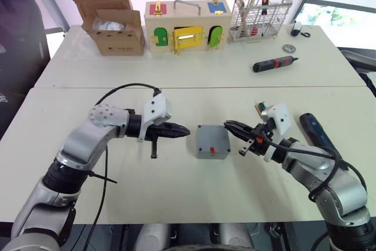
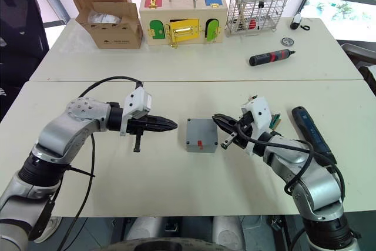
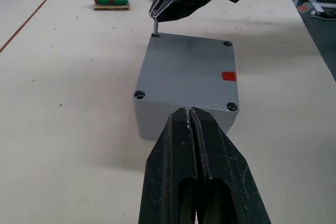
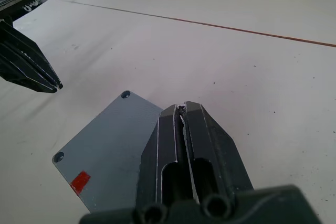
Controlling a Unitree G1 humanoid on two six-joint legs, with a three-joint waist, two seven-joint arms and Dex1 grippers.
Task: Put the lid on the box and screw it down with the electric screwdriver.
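Tabletop (image 1: pixel 176 192) w/ open room all round 1 grey box (image 1: pixel 212 141), lid (image 3: pixel 189 72) on, sitting mid-front between 2 grippers. Electric screwdriver (image 1: pixel 318 133) lies near the right edge, by the right arm. Left gripper (image 1: pixel 182 129): fingers closed, empty, just beside box; right gripper (image 1: pixel 230 125): fingers pinched on 1 screw (image 3: pixel 155 26) at a lid corner hole.
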